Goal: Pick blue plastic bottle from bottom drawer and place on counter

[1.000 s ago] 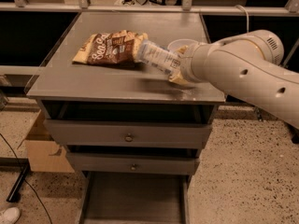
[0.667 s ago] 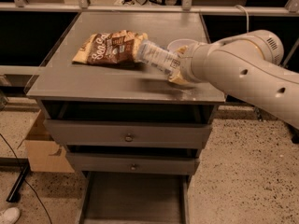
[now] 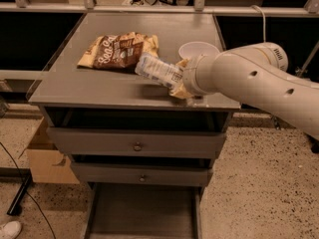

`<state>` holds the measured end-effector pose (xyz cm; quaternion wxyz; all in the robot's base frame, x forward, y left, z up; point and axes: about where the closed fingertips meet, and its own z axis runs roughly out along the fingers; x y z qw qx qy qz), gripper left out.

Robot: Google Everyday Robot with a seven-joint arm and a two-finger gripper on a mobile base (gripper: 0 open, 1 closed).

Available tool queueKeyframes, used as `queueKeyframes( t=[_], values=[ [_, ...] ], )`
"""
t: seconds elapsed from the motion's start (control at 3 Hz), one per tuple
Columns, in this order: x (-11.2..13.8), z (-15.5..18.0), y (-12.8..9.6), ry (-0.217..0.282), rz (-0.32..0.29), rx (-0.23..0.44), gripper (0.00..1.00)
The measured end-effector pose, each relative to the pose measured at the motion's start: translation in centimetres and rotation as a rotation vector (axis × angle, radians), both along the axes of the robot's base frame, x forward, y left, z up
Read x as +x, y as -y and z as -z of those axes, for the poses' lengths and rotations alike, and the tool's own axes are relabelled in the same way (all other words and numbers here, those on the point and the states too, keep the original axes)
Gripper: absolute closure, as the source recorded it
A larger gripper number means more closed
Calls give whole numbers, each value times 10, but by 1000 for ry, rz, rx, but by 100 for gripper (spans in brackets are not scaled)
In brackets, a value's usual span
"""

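Change: bottle (image 3: pixel 158 69) and gripper (image 3: pixel 175 79) have been brought slightly lower and leftward.
Gripper: clamped on the bottle's end, over the counter (image 3: pixel 99 86).
Bottle: held tilted, beside the bag (image 3: pixel 117 50).
Bottom drawer (image 3: pixel 144 213): pulled open.
Bowl (image 3: pixel 198 49): set on the counter.

A speckled pale floor (image 3: pixel 259 183) is spreading around the grey cabinet (image 3: pixel 99 142). A cardboard box (image 3: pixel 42 158) is sitting on it just left of the cabinet, with a black cable (image 3: pixel 12 158) lying nearby. A metal rail (image 3: pixel 149 8) is running behind the far edge of the counter (image 3: pixel 99 86), with dark space showing beneath. The gripper (image 3: pixel 180 81) is hovering near the counter's front right corner.
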<state>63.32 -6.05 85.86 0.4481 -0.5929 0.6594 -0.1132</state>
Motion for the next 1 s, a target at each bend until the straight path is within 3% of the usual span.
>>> queueKeyframes(
  t=[0.33,0.67,1.0],
  values=[
    [-1,9,-8,-35,-36,17,97],
    [-1,9,-8,-35,-36,17,74],
    [-1,9,-8,-35,-36,17,43]
  ],
)
